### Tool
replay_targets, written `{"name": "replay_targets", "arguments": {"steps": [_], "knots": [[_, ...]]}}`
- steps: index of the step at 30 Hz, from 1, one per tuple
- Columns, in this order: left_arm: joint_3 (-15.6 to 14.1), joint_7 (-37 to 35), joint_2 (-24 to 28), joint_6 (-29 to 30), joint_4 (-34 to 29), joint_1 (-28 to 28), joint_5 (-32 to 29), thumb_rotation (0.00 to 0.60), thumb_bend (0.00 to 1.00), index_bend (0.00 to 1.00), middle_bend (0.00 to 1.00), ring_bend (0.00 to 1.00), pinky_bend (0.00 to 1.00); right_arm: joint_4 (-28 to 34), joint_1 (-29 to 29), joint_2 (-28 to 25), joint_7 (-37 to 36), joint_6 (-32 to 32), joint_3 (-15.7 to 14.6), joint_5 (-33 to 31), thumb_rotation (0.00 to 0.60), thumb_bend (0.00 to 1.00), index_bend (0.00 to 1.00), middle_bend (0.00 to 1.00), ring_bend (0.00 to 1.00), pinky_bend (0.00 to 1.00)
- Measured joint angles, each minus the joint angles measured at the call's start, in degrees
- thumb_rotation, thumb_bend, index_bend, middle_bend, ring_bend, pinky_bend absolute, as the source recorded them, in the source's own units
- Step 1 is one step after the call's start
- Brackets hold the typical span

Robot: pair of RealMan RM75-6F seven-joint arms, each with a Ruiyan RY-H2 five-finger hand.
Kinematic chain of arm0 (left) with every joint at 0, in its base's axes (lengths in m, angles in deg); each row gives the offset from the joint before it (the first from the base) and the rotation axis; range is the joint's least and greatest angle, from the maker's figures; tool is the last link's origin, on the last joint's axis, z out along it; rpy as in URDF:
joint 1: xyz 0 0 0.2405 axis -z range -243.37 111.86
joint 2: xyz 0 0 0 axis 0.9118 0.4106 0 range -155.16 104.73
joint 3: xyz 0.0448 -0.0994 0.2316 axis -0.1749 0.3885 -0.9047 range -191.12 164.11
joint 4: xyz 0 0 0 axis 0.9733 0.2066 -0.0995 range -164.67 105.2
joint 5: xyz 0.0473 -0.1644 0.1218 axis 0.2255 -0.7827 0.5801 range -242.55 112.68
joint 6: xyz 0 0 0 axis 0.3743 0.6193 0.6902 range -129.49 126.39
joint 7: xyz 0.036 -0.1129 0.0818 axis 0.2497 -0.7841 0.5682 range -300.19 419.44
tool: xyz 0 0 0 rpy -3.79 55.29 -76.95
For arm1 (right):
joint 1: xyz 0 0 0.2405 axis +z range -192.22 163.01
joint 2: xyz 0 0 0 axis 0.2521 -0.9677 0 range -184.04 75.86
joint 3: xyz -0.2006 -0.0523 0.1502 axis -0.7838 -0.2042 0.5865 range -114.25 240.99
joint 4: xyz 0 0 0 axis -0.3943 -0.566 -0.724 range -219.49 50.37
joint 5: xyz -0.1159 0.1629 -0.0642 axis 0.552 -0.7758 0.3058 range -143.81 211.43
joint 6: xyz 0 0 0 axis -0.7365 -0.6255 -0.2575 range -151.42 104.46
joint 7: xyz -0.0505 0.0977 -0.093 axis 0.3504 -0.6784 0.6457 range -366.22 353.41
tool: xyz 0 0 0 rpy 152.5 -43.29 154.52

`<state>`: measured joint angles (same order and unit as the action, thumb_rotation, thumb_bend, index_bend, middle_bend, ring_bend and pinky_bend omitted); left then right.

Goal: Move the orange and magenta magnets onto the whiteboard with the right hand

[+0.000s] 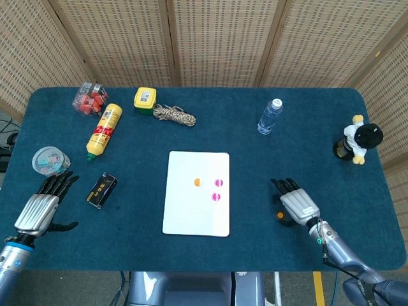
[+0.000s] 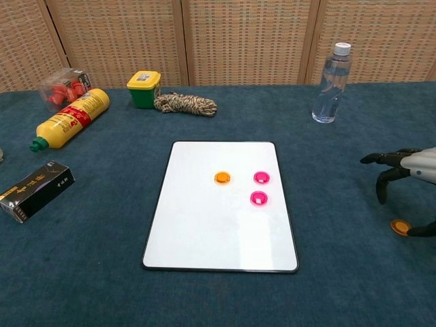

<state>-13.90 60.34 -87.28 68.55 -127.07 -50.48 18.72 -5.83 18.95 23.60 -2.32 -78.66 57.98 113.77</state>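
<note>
Chest view: fingers (image 2: 383,161) spread over orange magnet (image 2: 400,227)

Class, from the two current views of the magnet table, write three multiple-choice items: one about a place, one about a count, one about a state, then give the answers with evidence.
1. Where does the loose orange magnet lie?
A. on the whiteboard
B. on the blue cloth right of the whiteboard
C. beside the yellow bottle

2. How many magenta magnets are on the whiteboard?
A. one
B. two
C. three

3. What is the right hand doing?
A. gripping the water bottle
B. pressing on the whiteboard
C. poised over the loose orange magnet, fingers spread

Answers: 1 B, the chest view shows it on the cloth, well clear of the board's edge. 2 B, two magenta magnets sit near one orange magnet. 3 C, the fingers arch beside and above that magnet, holding nothing.
</note>
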Motion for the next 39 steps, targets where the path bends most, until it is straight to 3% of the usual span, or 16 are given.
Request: {"name": "replay_targets", "arguments": {"steps": [12, 29, 39], "knots": [[0.0, 0.1, 0.0, -0.2, -0.2, 0.0, -0.3, 0.6, 0.0, 0.0, 0.0, 0.0, 0.0, -3.2, -0.5, 1.4, -2.0, 1.8, 0.8, 1.5, 0.6, 0.26, 0.41, 0.0, 0.0, 0.0], [0.1, 0.4, 0.0, -0.3, -0.3, 0.1, -0.6, 0.6, 0.0, 0.0, 0.0, 0.0, 0.0, -2.7, -0.7, 1.2, -0.7, 4.4, 1.9, 0.9, 0.6, 0.26, 0.41, 0.0, 0.0, 0.0], [0.2, 0.6, 0.0, -0.5, -0.4, 0.1, -0.9, 0.6, 0.0, 0.0, 0.0, 0.0, 0.0, -3.7, -1.1, 1.9, -1.0, 5.1, 2.2, 1.1, 0.6, 0.29, 0.47, 0.0, 0.0, 0.0]]}}
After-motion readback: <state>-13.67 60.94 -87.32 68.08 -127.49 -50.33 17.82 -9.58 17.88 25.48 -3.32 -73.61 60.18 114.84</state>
